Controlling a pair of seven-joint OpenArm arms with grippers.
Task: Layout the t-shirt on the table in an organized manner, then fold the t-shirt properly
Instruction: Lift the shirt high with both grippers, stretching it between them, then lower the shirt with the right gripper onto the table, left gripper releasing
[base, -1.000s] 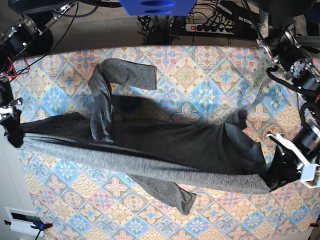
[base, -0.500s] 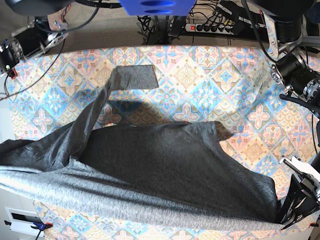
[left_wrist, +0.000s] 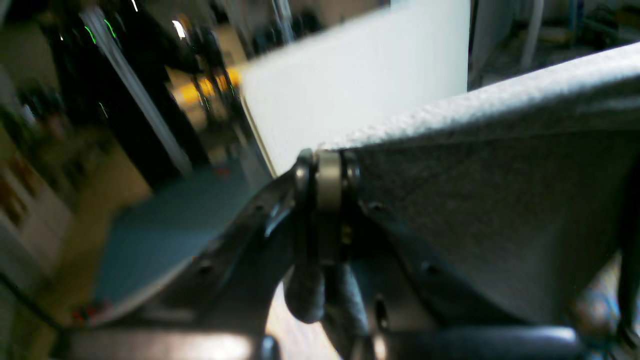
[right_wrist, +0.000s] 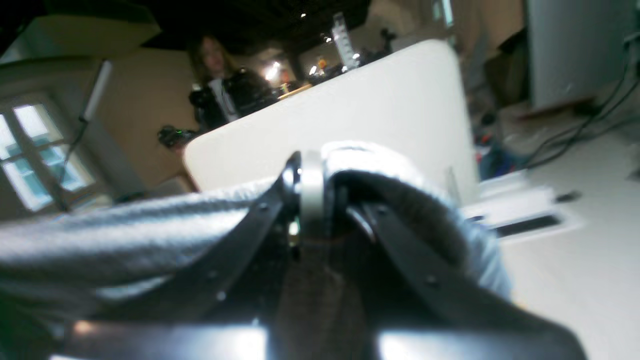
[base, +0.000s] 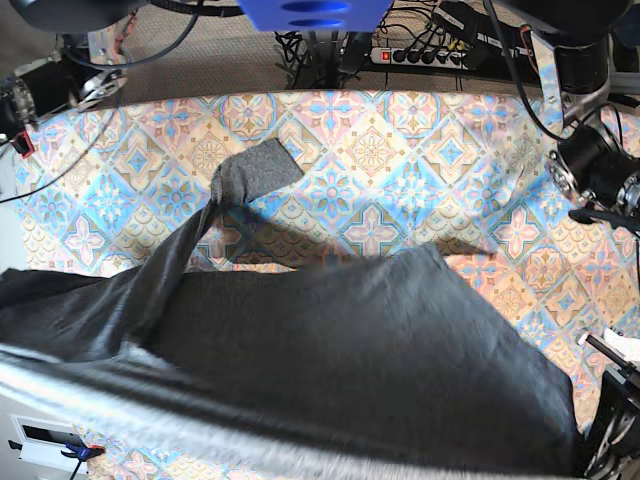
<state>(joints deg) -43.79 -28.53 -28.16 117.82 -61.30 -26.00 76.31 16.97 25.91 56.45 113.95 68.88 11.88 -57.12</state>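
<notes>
The t-shirt (base: 350, 360) is a dark-grey knit garment held up off the table (base: 400, 130), stretched in a wide sheet across the lower half of the base view. One long sleeve (base: 255, 168) trails down, its end resting on the patterned cloth. In the left wrist view my left gripper (left_wrist: 325, 160) is shut on the t-shirt (left_wrist: 500, 200) at a hem corner. In the right wrist view my right gripper (right_wrist: 307, 170) is shut on a bunched edge of the t-shirt (right_wrist: 125, 235). Part of the left arm (base: 615, 420) shows at the base view's bottom right; the right gripper is hidden at its left edge.
A power strip (base: 420, 55) and cables lie beyond the table's far edge. Arm joints stand at the right (base: 590, 165) and far left (base: 50, 90). A white panel (base: 40, 440) sits low left. White partitions (left_wrist: 360, 90) stand behind the grippers; a person (right_wrist: 220, 100) is far off.
The t-shirt has been raised higher and spread wider toward the camera. Its trailing sleeve end has been dragged and turned on the table. Both grippers have kept their hold.
</notes>
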